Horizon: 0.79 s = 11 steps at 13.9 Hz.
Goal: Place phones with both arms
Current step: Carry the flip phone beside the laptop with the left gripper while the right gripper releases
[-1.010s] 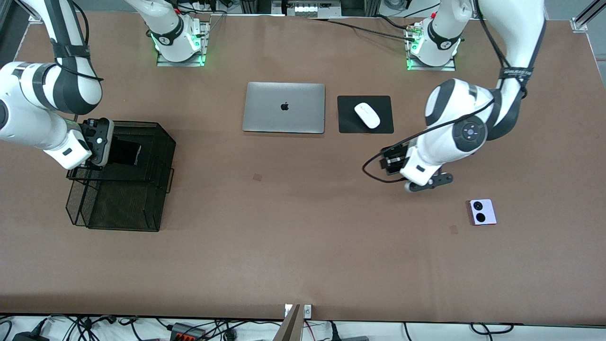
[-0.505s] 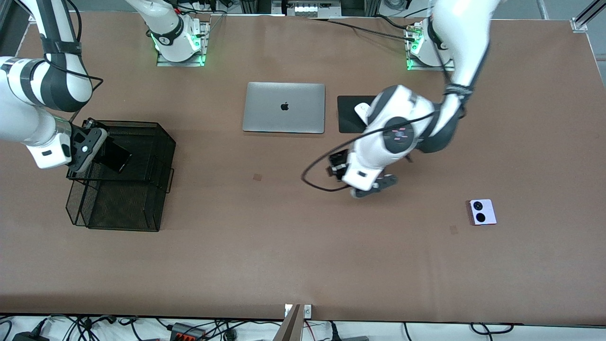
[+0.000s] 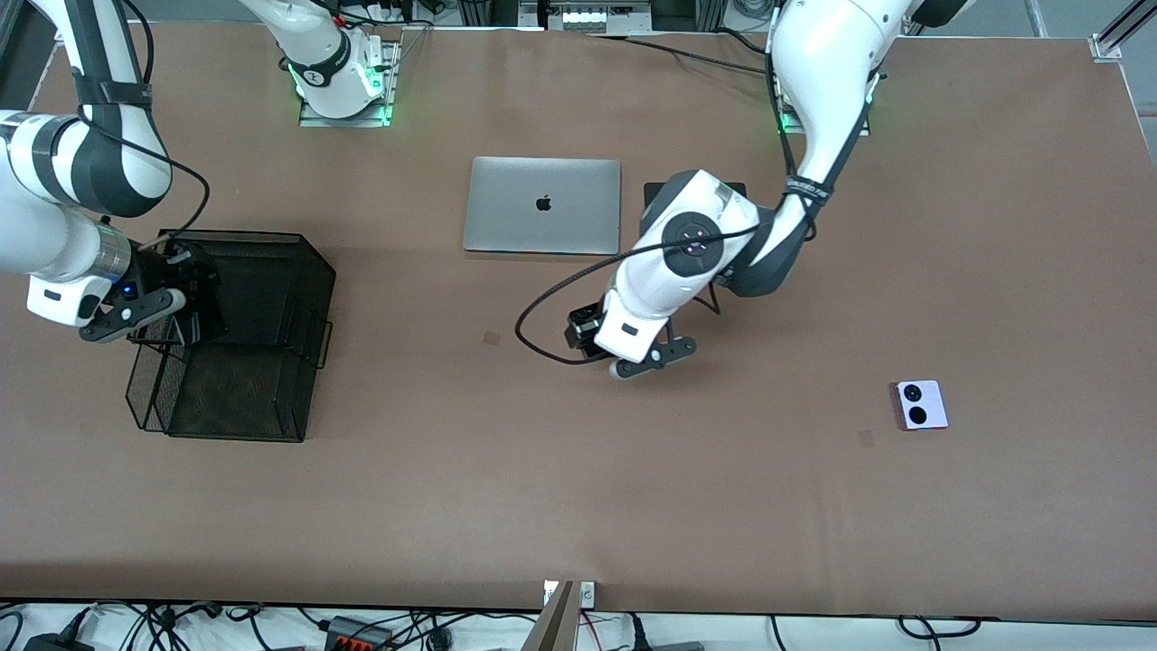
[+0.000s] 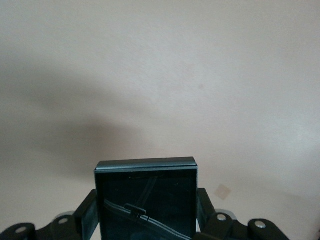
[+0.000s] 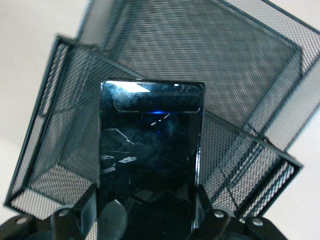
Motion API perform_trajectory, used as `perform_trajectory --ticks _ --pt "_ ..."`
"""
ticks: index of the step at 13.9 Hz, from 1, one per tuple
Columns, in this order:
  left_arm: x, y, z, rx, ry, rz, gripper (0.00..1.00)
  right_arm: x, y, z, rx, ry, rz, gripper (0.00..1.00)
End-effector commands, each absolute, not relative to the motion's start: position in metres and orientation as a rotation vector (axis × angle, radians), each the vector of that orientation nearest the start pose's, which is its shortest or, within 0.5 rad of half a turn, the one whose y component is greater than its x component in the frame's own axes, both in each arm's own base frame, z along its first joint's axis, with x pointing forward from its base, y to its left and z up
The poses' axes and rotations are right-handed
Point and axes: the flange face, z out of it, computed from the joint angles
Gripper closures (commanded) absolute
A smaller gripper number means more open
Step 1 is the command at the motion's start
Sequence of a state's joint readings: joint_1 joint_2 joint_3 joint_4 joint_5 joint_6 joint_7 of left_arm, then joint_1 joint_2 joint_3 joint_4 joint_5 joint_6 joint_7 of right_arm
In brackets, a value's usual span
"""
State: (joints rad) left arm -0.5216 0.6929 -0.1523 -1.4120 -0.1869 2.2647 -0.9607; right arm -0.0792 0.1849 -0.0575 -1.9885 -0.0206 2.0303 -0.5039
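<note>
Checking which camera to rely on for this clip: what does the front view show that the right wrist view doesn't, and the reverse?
Front view only: the laptop, the lavender-white phone lying toward the left arm's end of the table, and the left gripper over bare table. Right wrist view only: the long black phone clamped in the right gripper, its glossy face plain. Both: the black mesh basket under the right gripper.

Matt brown surface, smooth and papery-looking; black wire-mesh basket, fine metal weave; long black phone glossy, glassy, throwing reflections; small black phone equally glossy, with a shiny edge; laptop brushed silver metal; lavender phone smooth, satiny.
</note>
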Motion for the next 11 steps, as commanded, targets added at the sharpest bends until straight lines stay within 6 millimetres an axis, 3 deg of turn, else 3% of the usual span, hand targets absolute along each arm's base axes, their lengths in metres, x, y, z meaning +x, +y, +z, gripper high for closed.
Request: perform_trajectory --ticks 1,3,6,9,11 --pt "0.585 -0.476 0.303 -3.353 -0.840 0.078 0.38 0.576 -0.081 0.359 -3.111 -0.264 0.234 0.68" --pt "0.577 -0.491 0.293 -3.352 -0.885 0.058 0.38 0.577 -0.080 0.358 -3.129 -0.102 0.226 0.68" --pt "0.570 -0.519 0.268 -3.322 -0.905 0.022 0.38 0.574 -0.078 0.356 -3.133 -0.027 0.235 0.68" --pt "0.569 -0.543 0.248 -3.329 -0.714 -0.115 0.38 0.564 -0.076 0.356 -3.132 -0.011 0.245 0.68" --pt "0.569 -0.544 0.240 -3.345 -0.522 -0.167 0.38 0.565 -0.076 0.356 -3.137 -0.013 0.219 0.68"
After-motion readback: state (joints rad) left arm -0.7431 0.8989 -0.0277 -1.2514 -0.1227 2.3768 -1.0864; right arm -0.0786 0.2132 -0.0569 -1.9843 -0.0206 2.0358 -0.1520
